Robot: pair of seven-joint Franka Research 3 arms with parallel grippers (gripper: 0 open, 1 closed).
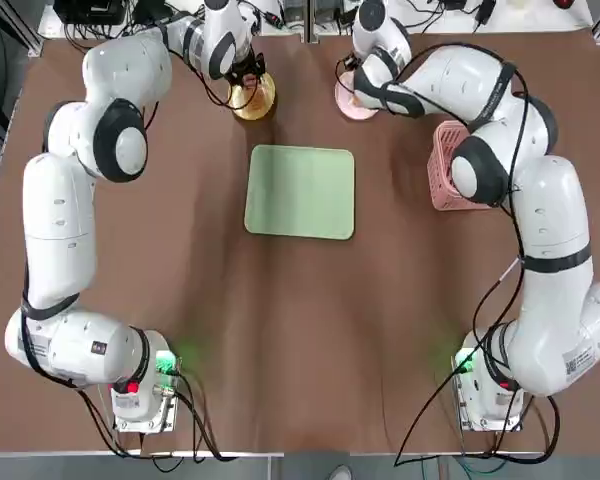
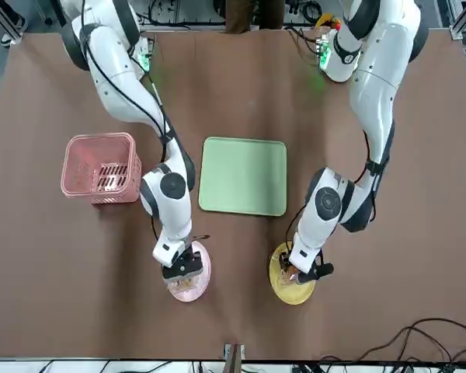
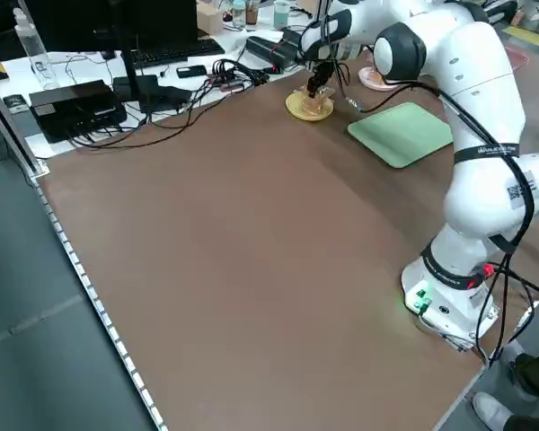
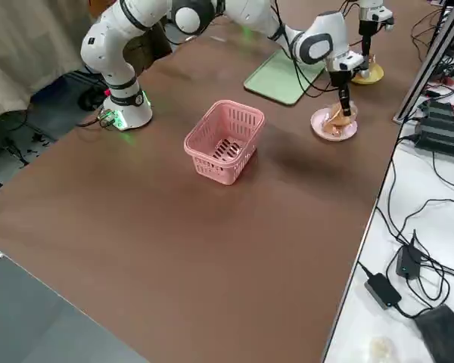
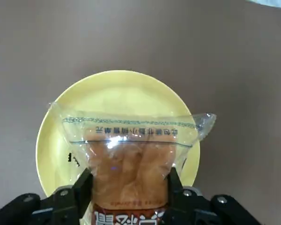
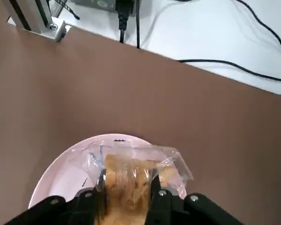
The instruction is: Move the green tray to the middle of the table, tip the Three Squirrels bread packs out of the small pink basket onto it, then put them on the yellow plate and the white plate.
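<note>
The green tray (image 1: 300,190) lies bare in the middle of the table. At the table's far edge, my left gripper (image 5: 129,190) is part open around a bread pack (image 5: 129,159) just over the yellow plate (image 5: 112,89). My right gripper (image 6: 128,190) is shut on another bread pack (image 6: 129,176) over the white plate (image 6: 61,176). In the front view the left gripper (image 2: 307,272) and right gripper (image 2: 182,268) both point down at their plates. The small pink basket (image 1: 448,165) stands upright on the right side of the table, beside the right arm.
Past the table's far edge runs a white bench with cables (image 4: 424,219), black boxes (image 3: 76,103) and an aluminium post (image 6: 35,21). The brown table (image 1: 300,340) shows bare between the tray and the arm bases. A shoe (image 3: 499,413) shows by the table's near corner.
</note>
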